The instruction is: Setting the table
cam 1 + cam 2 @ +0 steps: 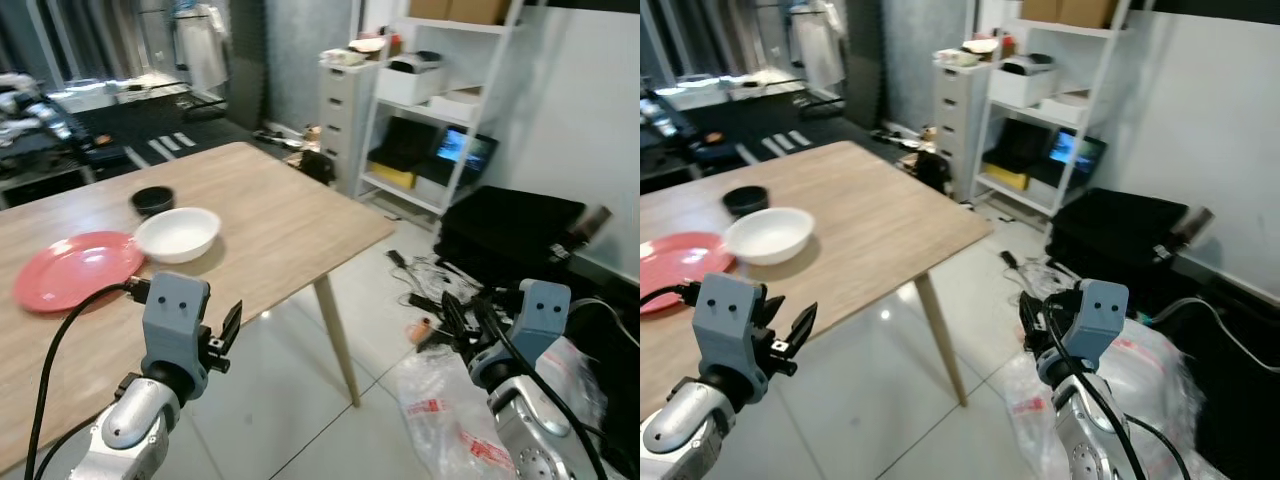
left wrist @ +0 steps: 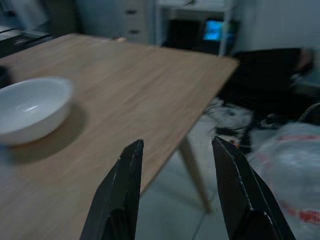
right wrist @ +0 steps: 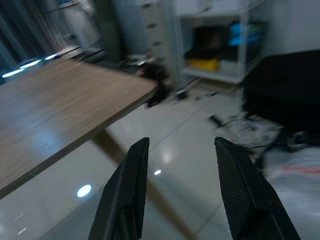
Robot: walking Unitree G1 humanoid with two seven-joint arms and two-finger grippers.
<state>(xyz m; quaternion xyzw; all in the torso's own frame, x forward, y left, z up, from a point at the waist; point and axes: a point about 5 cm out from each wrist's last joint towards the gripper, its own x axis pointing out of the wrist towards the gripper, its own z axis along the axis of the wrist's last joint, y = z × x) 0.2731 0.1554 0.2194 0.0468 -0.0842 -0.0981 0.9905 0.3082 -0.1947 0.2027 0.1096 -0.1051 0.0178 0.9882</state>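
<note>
Tableware on wooden table (image 1: pixel 270 215): one red plate (image 1: pixel 75 270), one white bowl (image 1: pixel 178 234) at its 2 o'clock, one black bowl (image 1: pixel 153 199). Left gripper (image 2: pixel 175 190) and right gripper (image 3: pixel 182 187) both spread, empty.

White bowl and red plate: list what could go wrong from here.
The white bowl overlaps the red plate's rim, so lifting either may drag the other. The left claw, open, hangs at the table edge and could clip it. Cables and a plastic bag on the floor by the right claw risk snagging.
</note>
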